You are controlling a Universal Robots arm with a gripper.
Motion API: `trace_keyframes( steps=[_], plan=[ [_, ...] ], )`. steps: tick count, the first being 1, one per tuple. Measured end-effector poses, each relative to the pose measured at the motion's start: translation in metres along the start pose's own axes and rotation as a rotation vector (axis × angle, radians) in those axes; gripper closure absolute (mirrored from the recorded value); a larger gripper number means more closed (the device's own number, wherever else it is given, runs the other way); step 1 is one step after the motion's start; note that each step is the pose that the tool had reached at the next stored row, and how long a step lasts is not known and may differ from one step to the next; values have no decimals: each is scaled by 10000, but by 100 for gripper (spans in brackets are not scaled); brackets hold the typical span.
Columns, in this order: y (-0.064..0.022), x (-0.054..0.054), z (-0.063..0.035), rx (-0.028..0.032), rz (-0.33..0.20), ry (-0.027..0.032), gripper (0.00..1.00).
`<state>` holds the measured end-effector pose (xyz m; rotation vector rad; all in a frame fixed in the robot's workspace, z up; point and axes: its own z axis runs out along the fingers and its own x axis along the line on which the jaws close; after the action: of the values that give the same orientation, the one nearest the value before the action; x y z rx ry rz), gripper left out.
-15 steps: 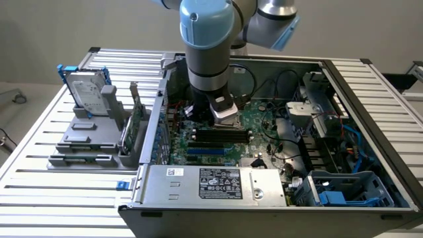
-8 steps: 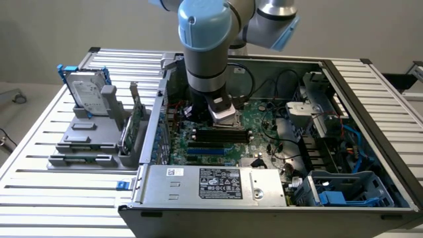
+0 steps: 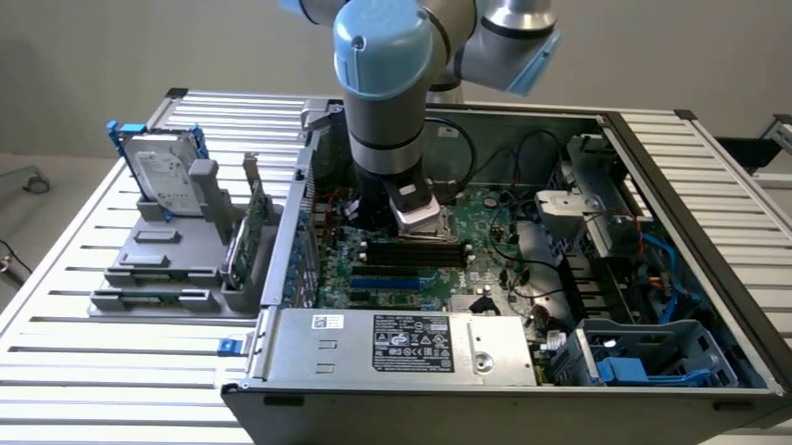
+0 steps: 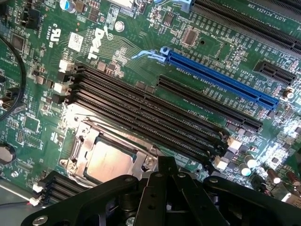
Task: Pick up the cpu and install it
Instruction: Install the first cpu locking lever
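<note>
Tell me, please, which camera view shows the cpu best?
The wrist view: the cpu lies in the metal-rimmed socket on the motherboard, its pale top plainly visible beside the gripper. In the exterior view, the arm covers most of that spot.

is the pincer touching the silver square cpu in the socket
Cannot tell. In the wrist view the black pincer sits right beside the pale silver square cpu in its metal-rimmed socket; neither contact nor gap shows plainly.

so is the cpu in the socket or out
In. The cpu lies flat inside the socket's metal frame on the motherboard, its silver top showing, just past the gripper body. The gripper sits right above it.
</note>
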<state>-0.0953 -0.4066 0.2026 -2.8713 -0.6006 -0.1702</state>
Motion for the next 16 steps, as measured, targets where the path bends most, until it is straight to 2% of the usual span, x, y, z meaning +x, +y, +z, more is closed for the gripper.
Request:
trace_keyframes(
  steps=[16],
  plan=[
    [-52,-10,107,-4,1,-5,89]
  ],
)
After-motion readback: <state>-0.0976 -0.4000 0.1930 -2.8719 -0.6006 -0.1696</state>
